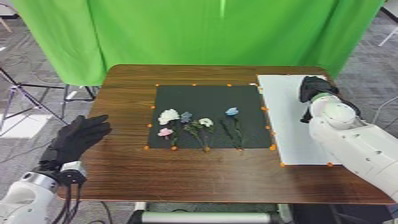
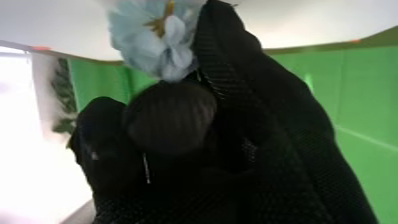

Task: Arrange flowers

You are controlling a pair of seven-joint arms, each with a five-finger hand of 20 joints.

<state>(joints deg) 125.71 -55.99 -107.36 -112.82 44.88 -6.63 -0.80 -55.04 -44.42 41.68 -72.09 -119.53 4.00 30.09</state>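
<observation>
A brown wooden table [image 1: 191,175] stands before a bright green curtain [image 1: 204,30] on a grey carpeted floor [image 1: 18,165]. On the middle of the table lies a black mat [image 1: 213,95], with small orange markers [image 1: 273,147] around its edges. Five blooms lie on the mat, their green stems [image 1: 237,137] pointing toward the robot. From left to right, a pink flower [image 1: 165,132] lies nearest the mat's left edge and closer to the robot, with a large white flower [image 1: 169,115] just beyond it. Next come a dusty blue flower [image 1: 186,116] and a smaller white flower [image 1: 206,121], close together. A blue flower [image 1: 232,111] lies a little apart on the right. Beside the mat, on the robot's right, is a long white board [image 1: 289,130]. The right arm [image 1: 355,142] crosses the board's outer edge and covers part of it. A thin-legged stand [image 1: 31,97] is on the floor, off the table's left side.

The right hand [image 1: 315,89], in its black glove, is over the far part of the white board. In the right wrist view its fingers are bent in close together, pinching a pale blue flower [image 2: 155,40]; the petals fan out past the fingertips, and the grip on the stem is hidden by the glove. The left hand [image 1: 78,137] is spread, palm and fingers relaxed, over the table's left edge, well apart from the flowers.
</observation>
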